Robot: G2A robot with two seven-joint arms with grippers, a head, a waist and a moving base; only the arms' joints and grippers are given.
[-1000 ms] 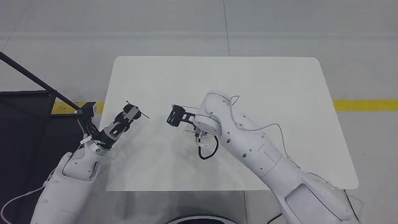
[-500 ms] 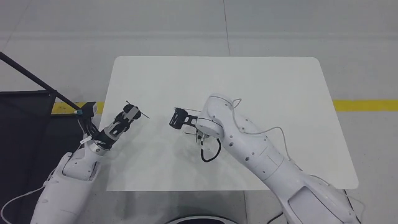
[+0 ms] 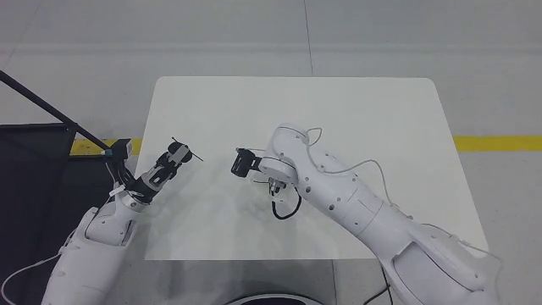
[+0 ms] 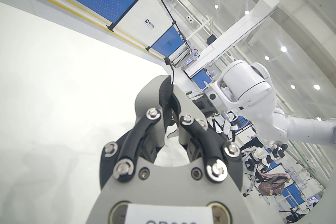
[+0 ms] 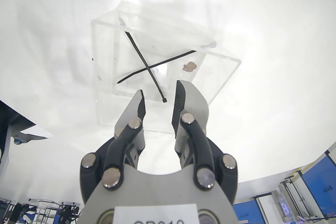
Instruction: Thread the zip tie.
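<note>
white table (image 3: 356, 110), from above: the left pincer (image 3: 179, 154) is close to the left edge, the right pincer (image 3: 239, 163) just inboard, and wide table lies far and right of them.

left wrist: pincer clamped on a black zip tie (image 4: 172, 78), its head past the tips.

right wrist: pincer half open, holding nothing. crossed zip ties (image 5: 147, 67) lie in a clear box (image 5: 105, 51) just ahead, one head seen between the tips.

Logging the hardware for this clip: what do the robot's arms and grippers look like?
The left arm and right arm have rounded white shells; a pale cable and a black cable loop run along the right one. The left gripper and right gripper share grey metal fingers with black ribbed pads, black link bars with silver screws, and a white label at the base.
</note>
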